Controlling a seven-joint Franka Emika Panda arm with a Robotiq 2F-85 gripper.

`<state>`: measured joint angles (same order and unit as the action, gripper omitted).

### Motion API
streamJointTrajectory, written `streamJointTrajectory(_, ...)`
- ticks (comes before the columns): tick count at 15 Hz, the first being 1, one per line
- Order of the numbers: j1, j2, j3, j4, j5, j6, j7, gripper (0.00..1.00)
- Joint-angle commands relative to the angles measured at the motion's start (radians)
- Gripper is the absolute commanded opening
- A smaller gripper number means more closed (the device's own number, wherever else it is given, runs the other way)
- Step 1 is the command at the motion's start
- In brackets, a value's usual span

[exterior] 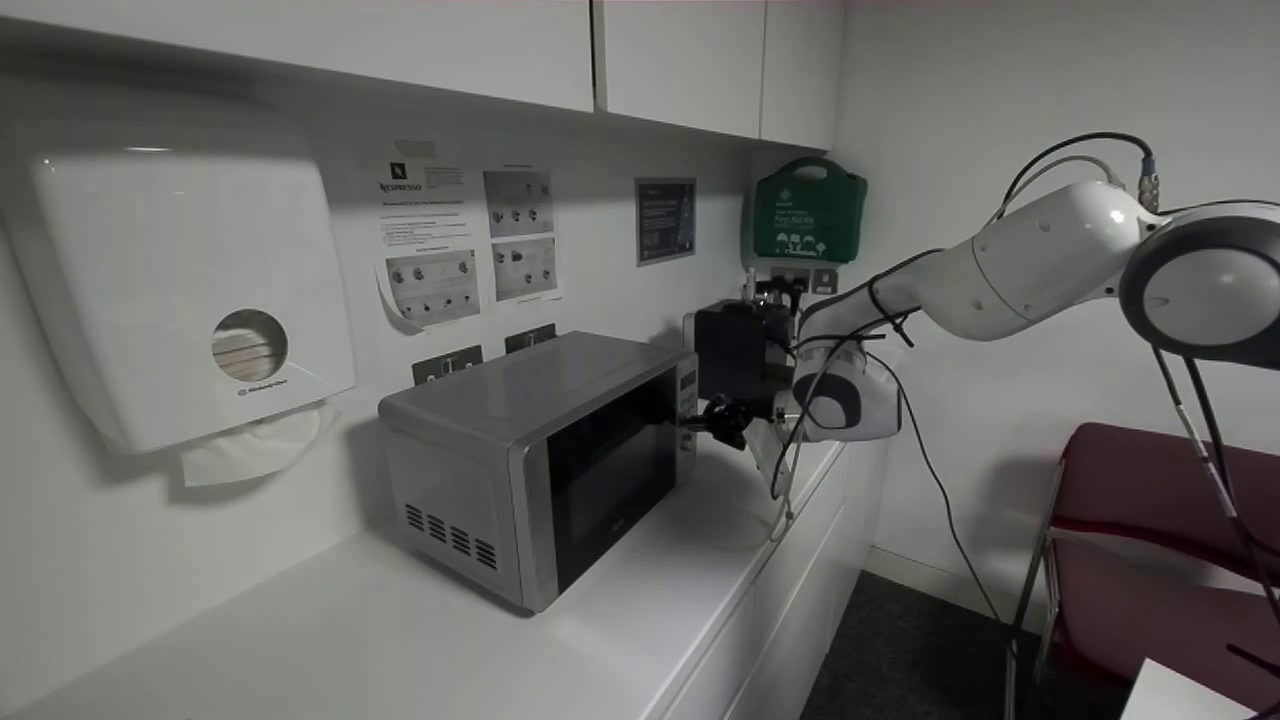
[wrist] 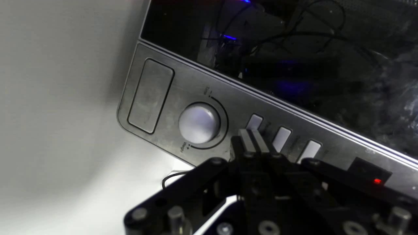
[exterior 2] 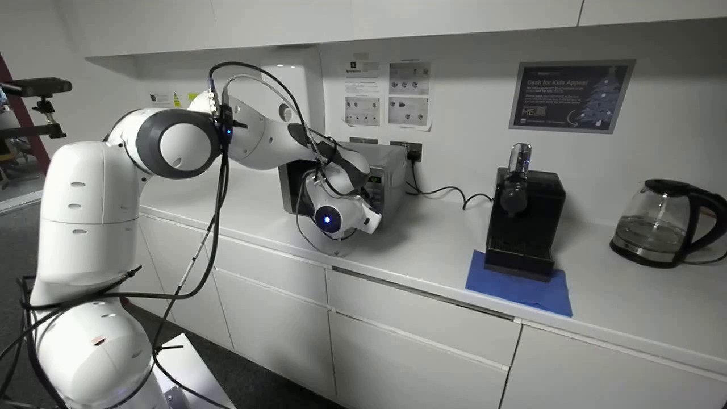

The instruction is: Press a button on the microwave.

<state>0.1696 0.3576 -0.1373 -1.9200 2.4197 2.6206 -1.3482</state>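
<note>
The silver-grey microwave (exterior: 450, 470) stands on the counter, its dark window and button panel facing the arm. From the wrist, its panel (wrist: 171, 112) shows a round knob (wrist: 198, 123), a large flat rectangular button (wrist: 151, 95) and several small pale buttons. My gripper (wrist: 249, 130) is shut with nothing between its fingers. Its tips overlap the lower part of the small button (wrist: 254, 121) closest to the knob; whether they press it I cannot tell. In an exterior view the gripper (exterior: 692, 424) reaches the panel from the front. Elsewhere the wrist mostly hides it, in front of the microwave (exterior 2: 397, 176).
A black coffee machine (exterior 2: 528, 227) on a blue cloth (exterior 2: 559, 295) and a glass kettle (exterior 2: 650, 230) stand along the counter (exterior 2: 420, 244). Wall cupboards (exterior: 690, 60) overhang it. A white paper dispenser (exterior: 190, 280) hangs on the wall. Cables (exterior: 915, 450) trail from the arm.
</note>
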Motion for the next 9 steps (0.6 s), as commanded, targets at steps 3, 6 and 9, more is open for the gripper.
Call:
streamJointTrajectory(3,-0.013,0.024,0.020,0.029,0.004,-0.018,0.009,0.00)
streamJointTrajectory(6,-0.012,0.028,0.022,0.029,0.003,-0.016,0.012,0.00)
streamJointTrajectory(9,-0.010,0.028,0.026,0.026,0.000,-0.014,0.021,0.00)
